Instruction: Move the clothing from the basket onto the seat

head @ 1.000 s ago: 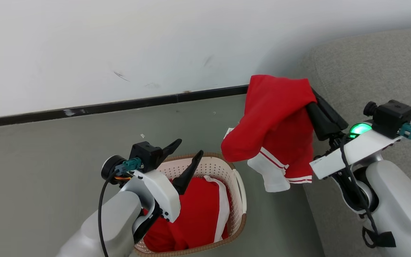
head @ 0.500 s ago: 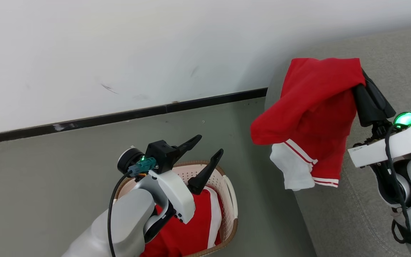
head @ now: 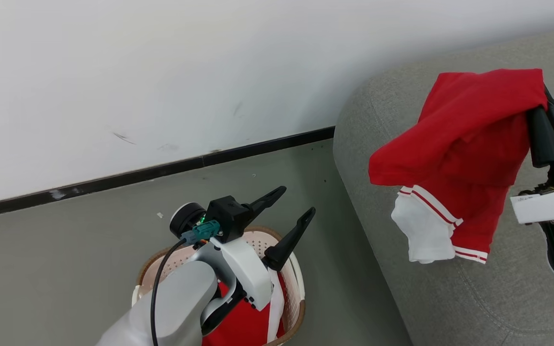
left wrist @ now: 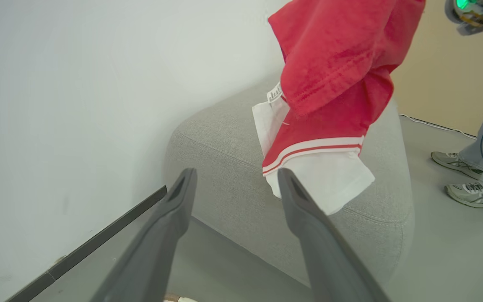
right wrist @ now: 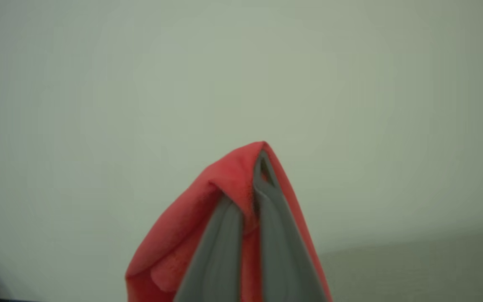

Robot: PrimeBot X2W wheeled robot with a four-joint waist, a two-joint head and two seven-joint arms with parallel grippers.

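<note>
Head view puts the task at the carry step: the right gripper (head: 548, 126) is pressed together on a fold of a red garment (head: 459, 144), which hangs from the fingertips above the seat (head: 392, 120), just inside its left edge and near the rounded corner by the wall. The white-trimmed hem seems to hang clear of the cushion, though the angle leaves that uncertain. In my judgement the next move is to lower the garment over the seat top, away from that edge so it cannot slide off, and then part the fingers. The left gripper (head: 298, 200) is spread wide and holds nothing, poised above the basket (head: 297, 284) on the floor, where the remaining clothing (head: 238, 329) lies against the right wall, awaiting its turn.
</note>
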